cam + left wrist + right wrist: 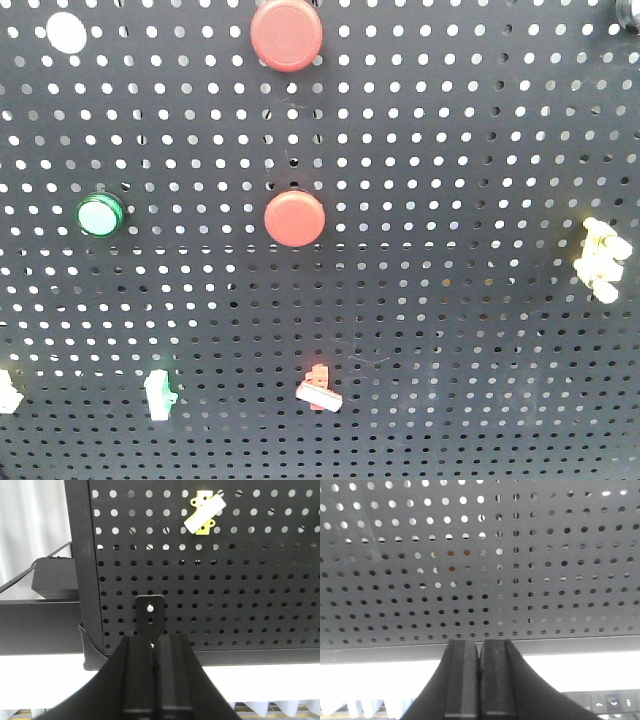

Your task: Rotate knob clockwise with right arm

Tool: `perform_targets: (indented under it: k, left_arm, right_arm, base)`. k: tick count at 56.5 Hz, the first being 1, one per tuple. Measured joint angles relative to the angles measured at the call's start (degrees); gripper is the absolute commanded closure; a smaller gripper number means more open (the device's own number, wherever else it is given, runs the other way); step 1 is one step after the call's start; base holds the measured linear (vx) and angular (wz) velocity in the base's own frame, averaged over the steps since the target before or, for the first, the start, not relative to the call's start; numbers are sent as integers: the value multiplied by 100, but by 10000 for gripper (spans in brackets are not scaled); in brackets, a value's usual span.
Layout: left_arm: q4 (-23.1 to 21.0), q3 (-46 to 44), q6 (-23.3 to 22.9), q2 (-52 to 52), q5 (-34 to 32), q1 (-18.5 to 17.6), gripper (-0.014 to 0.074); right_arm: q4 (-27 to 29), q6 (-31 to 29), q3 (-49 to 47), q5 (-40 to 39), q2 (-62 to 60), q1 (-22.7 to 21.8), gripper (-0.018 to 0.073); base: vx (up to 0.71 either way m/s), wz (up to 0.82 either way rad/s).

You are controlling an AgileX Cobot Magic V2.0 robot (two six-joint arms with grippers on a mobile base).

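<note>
A black pegboard panel (450,150) fills the front view. A dark round part (629,12) shows at its top right corner, cut off by the frame edge; I cannot tell whether it is the knob. No other knob shows in any view. My right gripper (479,642) is shut and empty, pointing at the panel's lower edge (530,642) and apart from it. My left gripper (153,640) is shut and empty, in front of a small black bracket (151,611) at the panel's lower left. Neither gripper shows in the front view.
On the panel are two red push buttons (287,35) (294,218), a green button (100,214), a white cap (66,32), a green-and-white switch (158,393), a red-and-white switch (319,390), a yellowish part (602,258) and a yellow-and-white switch (204,513).
</note>
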Motion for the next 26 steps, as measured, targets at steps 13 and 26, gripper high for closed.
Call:
perform_targets:
  k: [13,26]
  left_arm:
    - [0,0,0,0,4,0,603]
    - [0,0,0,0,4,0,603]
  right_arm:
    - [-5,0,0,5,0,0,568]
    - [-5,0,0,5,0,0,568]
  base:
    - [0,0]
    - [0,0]
